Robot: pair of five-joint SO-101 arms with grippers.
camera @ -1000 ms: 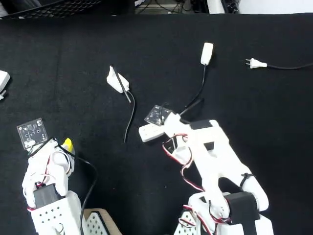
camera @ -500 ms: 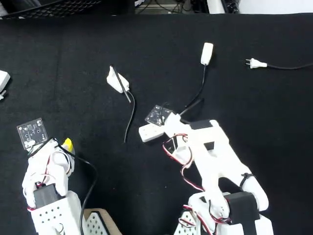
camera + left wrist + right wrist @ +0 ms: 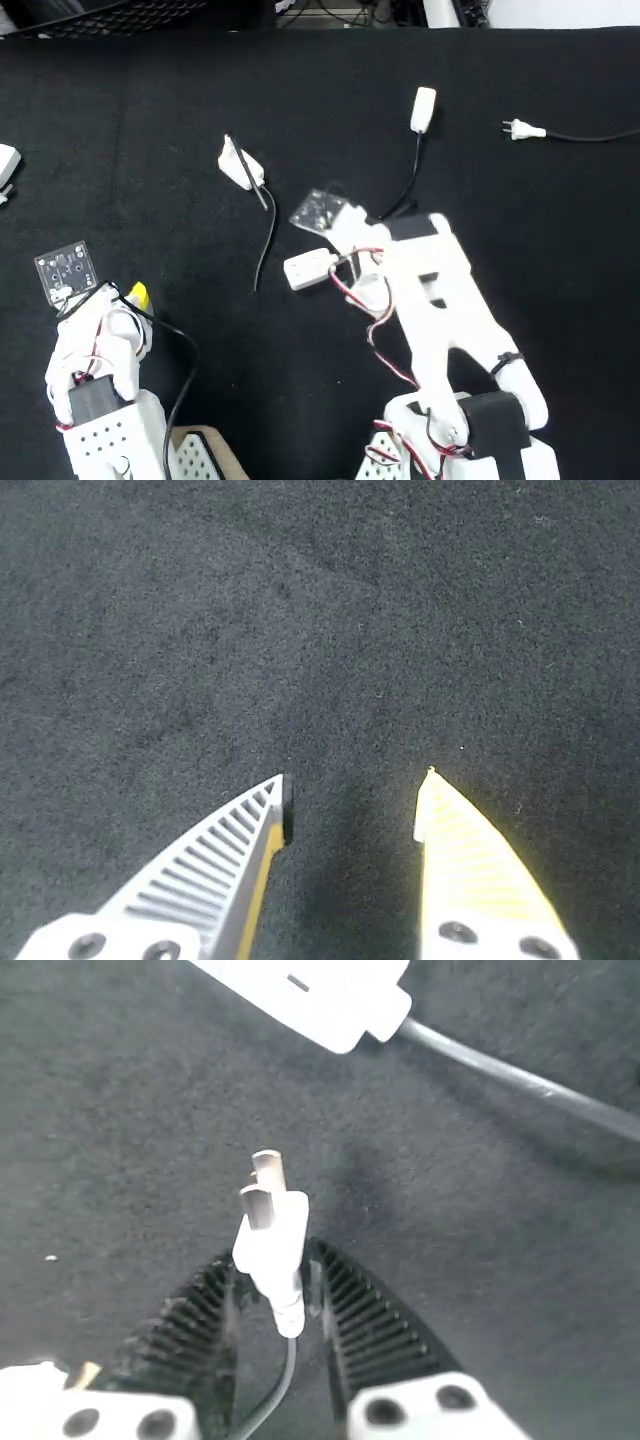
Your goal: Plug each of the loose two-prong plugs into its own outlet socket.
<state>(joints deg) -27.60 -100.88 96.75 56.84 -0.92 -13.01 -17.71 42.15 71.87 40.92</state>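
Observation:
My right gripper [image 3: 272, 1256] is shut on a white two-prong plug [image 3: 270, 1228], whose prongs point forward at a white socket block [image 3: 320, 990] with a grey cable. In the high view the right gripper [image 3: 322, 214] hovers mid-table, beside a white socket [image 3: 308, 268]. Another white socket [image 3: 423, 108] on a black cable lies at the back. A white piece [image 3: 241, 164] with a black cable lies to the left, and a loose plug [image 3: 522, 129] lies far right. My left gripper [image 3: 350, 780] stands open over bare black cloth, low at the left [image 3: 65, 272].
The table is covered in black cloth [image 3: 150, 100]. A white object [image 3: 5, 165] sits at the left edge. Black cables trail from the pieces across the middle. Dark equipment lines the back edge.
The right gripper has risen a little with the plug, beside the white socket. The left arm has stayed still.

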